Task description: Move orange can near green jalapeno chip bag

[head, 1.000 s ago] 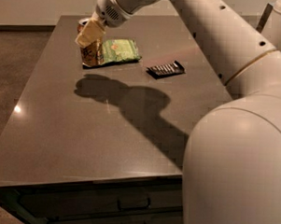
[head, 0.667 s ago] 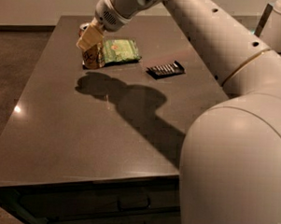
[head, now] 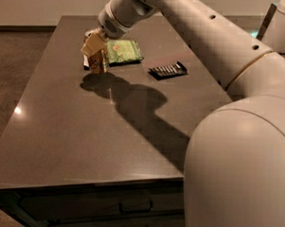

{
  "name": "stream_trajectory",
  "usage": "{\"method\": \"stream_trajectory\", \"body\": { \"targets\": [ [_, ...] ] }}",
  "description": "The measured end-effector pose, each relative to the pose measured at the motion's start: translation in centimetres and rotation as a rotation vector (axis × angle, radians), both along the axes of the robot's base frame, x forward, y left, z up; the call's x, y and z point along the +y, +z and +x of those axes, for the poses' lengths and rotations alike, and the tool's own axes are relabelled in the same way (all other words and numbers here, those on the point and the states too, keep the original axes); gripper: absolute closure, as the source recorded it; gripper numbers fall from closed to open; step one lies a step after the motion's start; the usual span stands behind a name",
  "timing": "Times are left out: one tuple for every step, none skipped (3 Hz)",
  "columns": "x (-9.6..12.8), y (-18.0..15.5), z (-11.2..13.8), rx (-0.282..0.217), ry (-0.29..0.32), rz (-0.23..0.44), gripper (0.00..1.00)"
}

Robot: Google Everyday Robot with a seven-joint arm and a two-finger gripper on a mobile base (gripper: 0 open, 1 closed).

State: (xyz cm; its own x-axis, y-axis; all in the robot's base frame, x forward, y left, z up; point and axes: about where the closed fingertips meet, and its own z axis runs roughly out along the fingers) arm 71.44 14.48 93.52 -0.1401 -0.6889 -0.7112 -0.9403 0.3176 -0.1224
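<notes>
The orange can [head: 98, 63] is upright at the far left of the dark table [head: 84, 141], its base at or just above the surface. My gripper [head: 94, 46] comes down from the upper right and is shut on the can's upper part, hiding its top. The green jalapeno chip bag [head: 123, 51] lies flat behind the can, and its left edge sticks out to the left of the can.
A black ribbed packet [head: 168, 69] lies right of the bag. My large white arm [head: 236, 138] fills the right side of the view and casts a shadow across the table's middle. A white container [head: 284, 27] stands at the far right. Drawers [head: 129, 207] sit below the front edge.
The gripper and the can have shifted slightly right and toward the front, past the bag's left edge. The bag and the black packet have not moved.
</notes>
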Motion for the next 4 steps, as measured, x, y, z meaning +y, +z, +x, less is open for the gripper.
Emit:
{"method": "stream_trajectory", "body": {
  "targets": [
    [-0.5, -0.7, 0.6, -0.01, -0.033, -0.006, 0.81],
    [-1.2, -1.2, 1.0, -0.025, -0.059, -0.02, 0.59],
    [-2.0, -1.7, 1.2, -0.032, -0.076, -0.025, 0.36],
    [-2.5, -2.1, 1.2, -0.034, -0.084, -0.022, 0.12]
  ]
}}
